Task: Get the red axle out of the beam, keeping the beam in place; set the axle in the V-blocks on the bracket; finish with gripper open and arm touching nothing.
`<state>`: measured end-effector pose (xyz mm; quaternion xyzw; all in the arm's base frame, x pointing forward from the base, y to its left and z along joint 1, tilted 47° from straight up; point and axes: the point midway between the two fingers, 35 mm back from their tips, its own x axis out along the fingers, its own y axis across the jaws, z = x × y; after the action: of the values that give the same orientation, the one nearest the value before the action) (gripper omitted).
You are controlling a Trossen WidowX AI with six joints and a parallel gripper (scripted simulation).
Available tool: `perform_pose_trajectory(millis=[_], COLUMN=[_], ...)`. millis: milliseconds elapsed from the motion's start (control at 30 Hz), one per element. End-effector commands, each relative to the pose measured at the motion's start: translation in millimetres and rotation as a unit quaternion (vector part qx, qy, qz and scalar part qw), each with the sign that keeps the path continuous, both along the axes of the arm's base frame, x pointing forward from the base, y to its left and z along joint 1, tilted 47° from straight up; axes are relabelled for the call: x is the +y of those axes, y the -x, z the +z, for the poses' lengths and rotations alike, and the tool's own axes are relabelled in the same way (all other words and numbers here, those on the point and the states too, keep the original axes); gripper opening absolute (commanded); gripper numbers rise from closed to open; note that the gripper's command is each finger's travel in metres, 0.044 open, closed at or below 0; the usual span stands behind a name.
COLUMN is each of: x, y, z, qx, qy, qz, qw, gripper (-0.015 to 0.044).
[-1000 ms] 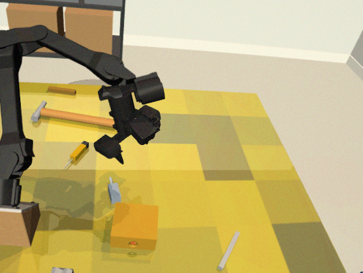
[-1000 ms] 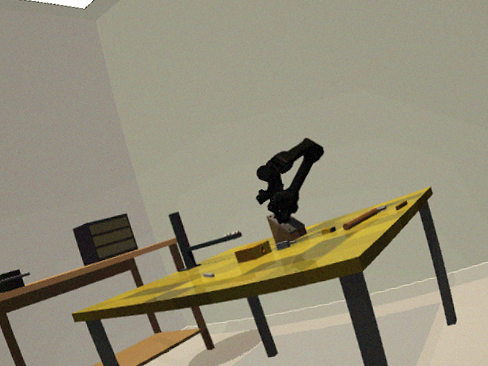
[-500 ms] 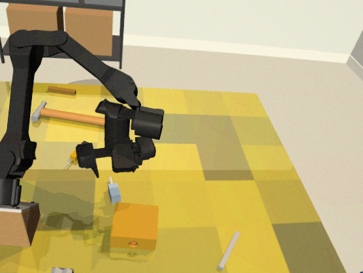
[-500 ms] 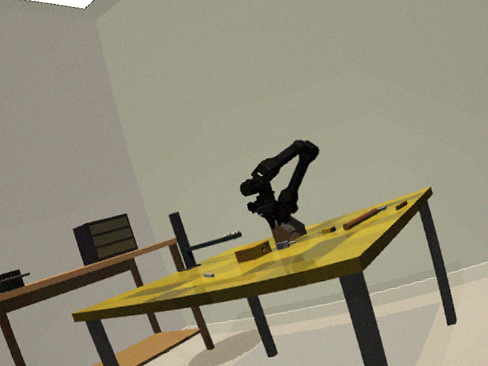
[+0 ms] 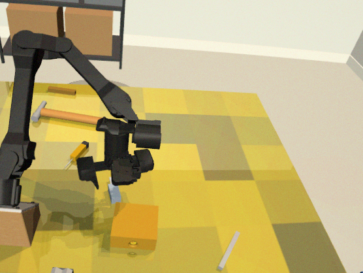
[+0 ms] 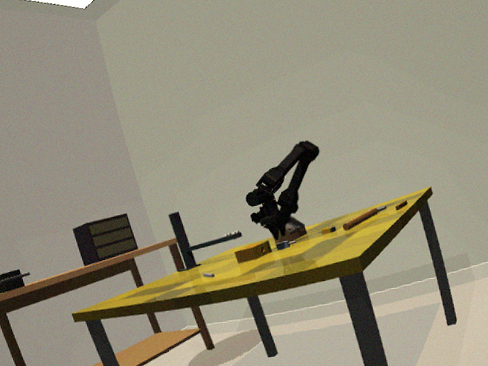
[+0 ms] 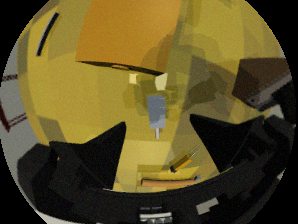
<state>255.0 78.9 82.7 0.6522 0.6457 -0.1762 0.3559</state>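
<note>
Top view: extraction not begun, as judged; axle removal, V-block seating and final retreat remain.
On the desk (image 5: 277,206) (image 6: 297,281) (image 7: 75,100), the bracket (image 6: 182,241) stands by the edge facing the workbench (image 6: 118,255); its V-blocks (image 5: 62,270) (image 6: 231,235) show no axle. The beam (image 5: 135,219) (image 6: 252,251) (image 7: 129,32), an orange block, lies inboard of the desk's edges. The gripper (image 5: 112,183) (image 6: 278,236) (image 7: 158,120) is spread, holding nothing. Containers: rack cartons (image 5: 89,31), contents hidden; drawer cabinet (image 6: 113,236), contents hidden; beam bore (image 5: 132,243) (image 6: 263,249), presumably housing the red axle, which is not discernible.
</note>
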Motion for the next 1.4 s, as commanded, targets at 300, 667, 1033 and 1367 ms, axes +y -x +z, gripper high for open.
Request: perform_pose_trajectory(millis=[300, 667, 1033, 1367], x=[12.6, 25.6, 30.9, 30.9], y=[-1.8, -3.3, -3.5, -3.5], z=[-12.6, -24.5, -29.0, -29.0], qx=[0.002, 0.002, 0.002, 0.002], qy=[-0.002, -0.003, -0.004, -0.004], qz=[-0.001, -0.001, -0.001, -0.001], qw=[1.0, 1.0, 1.0, 1.0], gripper=[0.044, 0.044, 0.0309, 0.0085])
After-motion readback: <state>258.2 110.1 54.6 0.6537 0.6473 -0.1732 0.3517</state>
